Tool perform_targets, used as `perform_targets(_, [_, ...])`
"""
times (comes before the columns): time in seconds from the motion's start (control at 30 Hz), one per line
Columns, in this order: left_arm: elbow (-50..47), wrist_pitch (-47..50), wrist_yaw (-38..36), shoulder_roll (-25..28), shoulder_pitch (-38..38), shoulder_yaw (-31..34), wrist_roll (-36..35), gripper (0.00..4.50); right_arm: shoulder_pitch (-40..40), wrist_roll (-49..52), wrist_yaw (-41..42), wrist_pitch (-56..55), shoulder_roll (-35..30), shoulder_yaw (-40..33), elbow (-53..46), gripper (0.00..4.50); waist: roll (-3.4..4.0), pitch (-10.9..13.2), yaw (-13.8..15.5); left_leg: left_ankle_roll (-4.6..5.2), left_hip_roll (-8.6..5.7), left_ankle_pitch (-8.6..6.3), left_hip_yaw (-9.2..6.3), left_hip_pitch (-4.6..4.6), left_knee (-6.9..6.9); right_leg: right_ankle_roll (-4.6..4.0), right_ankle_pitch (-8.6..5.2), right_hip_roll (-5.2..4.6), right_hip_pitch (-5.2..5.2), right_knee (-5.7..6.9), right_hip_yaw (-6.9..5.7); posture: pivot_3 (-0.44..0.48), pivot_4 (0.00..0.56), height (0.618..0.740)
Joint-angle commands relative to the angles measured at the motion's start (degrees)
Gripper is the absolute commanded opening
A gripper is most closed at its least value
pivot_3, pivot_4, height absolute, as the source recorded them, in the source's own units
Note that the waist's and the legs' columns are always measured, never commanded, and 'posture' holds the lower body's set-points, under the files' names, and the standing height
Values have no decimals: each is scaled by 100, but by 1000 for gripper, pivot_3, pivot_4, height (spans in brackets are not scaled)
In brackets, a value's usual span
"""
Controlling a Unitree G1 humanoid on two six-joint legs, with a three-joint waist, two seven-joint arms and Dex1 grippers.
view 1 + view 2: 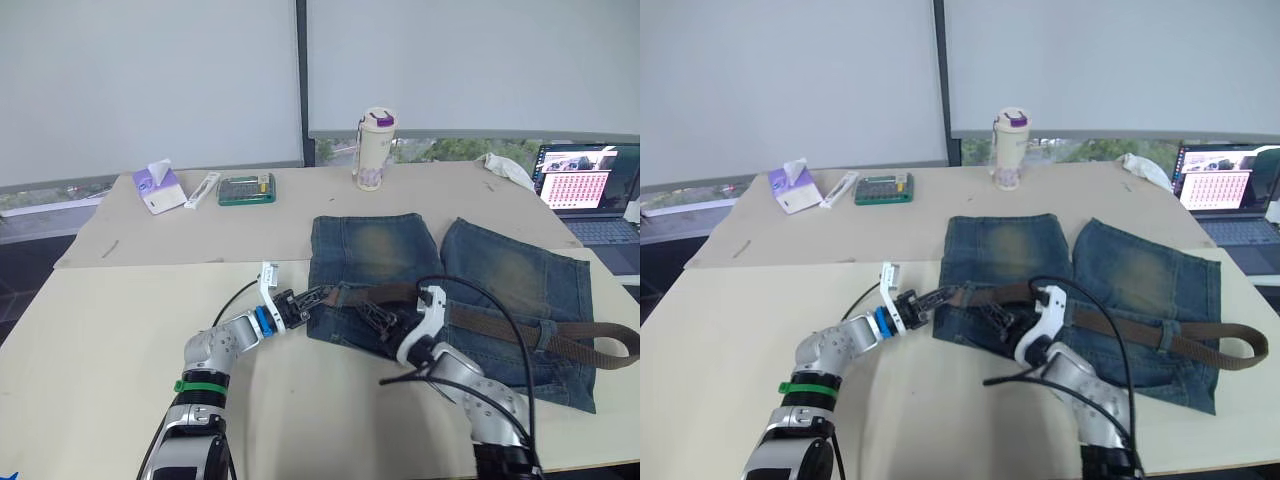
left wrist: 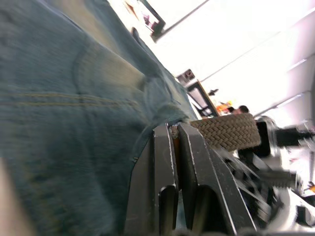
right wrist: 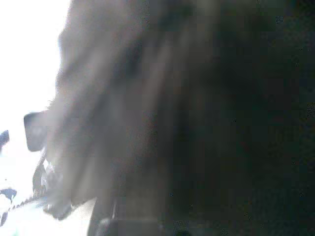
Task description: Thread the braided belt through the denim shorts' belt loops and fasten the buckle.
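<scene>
Left end effector (image 2: 173,132) clamped on braided belt end at denim shorts (image 1: 500,270) waistband edge, right end effector (image 1: 378,318) state unclear

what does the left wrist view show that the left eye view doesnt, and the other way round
Left wrist view alone: the weave of the braided belt up close, and the left gripper with its fingers closed on the belt end at the edge of the denim shorts.

Left eye view: the whole layout, with the belt running along the waistband and looping off the shorts at the robot's right, the right gripper at the waistband, plus a cup, tissue box and laptop further back.

Both: the shorts, the belt and the left gripper.
</scene>
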Motion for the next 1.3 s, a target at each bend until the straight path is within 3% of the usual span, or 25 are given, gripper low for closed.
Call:
perform_targets(0.03, [-33, -295, -129, 262, -22, -143, 251, 0, 306, -69, 748, 109, -750, 199, -769, 3156, 2, 1, 11, 0, -1, 0, 1, 0, 0, 0, 0, 0, 0, 0, 1, 0, 150, 740])
perform_targets(0.07, [2, -402, -194, 402, -41, -214, 380, 0, 509, -111, 1117, 75, -1157, 232, -1028, 3515, 3, 1, 19, 0, -2, 0, 1, 0, 0, 1, 0, -1, 2, -2, 0, 0, 150, 740])
perform_targets(0.17, [175, -708, -401, 845, -198, -316, 670, 0, 1065, -155, 1926, -165, -2143, -27, -1667, 3515, 3, 4, 44, 0, -5, 0, 5, 0, 0, 4, -2, 0, 5, -8, -2, 0, 150, 740])
perform_targets(0.37, [504, -1383, -711, 1496, -338, -611, 1281, 0, 1764, -631, 2578, -956, -2859, -605, -2004, 3515, -2, 7, 66, 0, 3, 0, 14, 2, 0, 43, -26, 9, 10, -6, -5, 0, 150, 740])
perform_targets(0.57, [1154, -2304, -477, 2132, -587, -831, 2126, 0, 2288, -919, 2918, -1384, -3363, -2014, -1305, 3515, -10, 12, 148, 0, 0, 0, 12, 1, 1, 5, -3, 2, 10, -8, 2, 0, 150, 740])
perform_targets(0.7, [1698, -3161, -154, 2704, -722, -1382, 3183, 0, 2301, -1035, 3071, -1330, -3806, -2864, -445, 3515, -11, 12, 152, 0, 1, 0, 21, 4, -1, 3, -2, 3, 14, -9, 0, 0, 150, 740])
perform_targets(0.77, [1912, -3201, 45, 2745, -870, -1304, 3234, 0, 2235, -1281, 3069, -1393, -4048, -3085, -6, 3515, -13, 13, 147, 0, 1, 0, 28, 5, -1, 3, -2, 2, 15, -8, 2, 0, 150, 740])
perform_targets(0.9, [2298, -3401, 540, 2820, -1091, -1330, 3570, 0, 2127, -1569, 2948, -1280, -4310, -3270, 477, 3515, -18, 16, 131, 3, 7, -2, 58, 2, -5, 8, -5, 8, 17, -6, 4, 0, 150, 740])
perform_targets(1.03, [2829, -3332, 1568, 2910, -1362, -1244, 3911, 0, 1905, -1950, 2857, -1355, -4529, -3226, 1020, 3515, -23, 19, 125, 3, 8, -1, 75, 0, -4, 8, -5, 8, 17, -2, 8, 0, 150, 740])
perform_targets(1.3, [3200, -3366, 1788, 2996, -1437, -1341, 4207, 0, 1416, -1965, 3054, -1007, -4587, -2741, 1214, 3515, -18, 16, 107, 4, 11, -2, 97, 2, -8, 4, -3, 7, 17, 3, 22, 0, 150, 740])
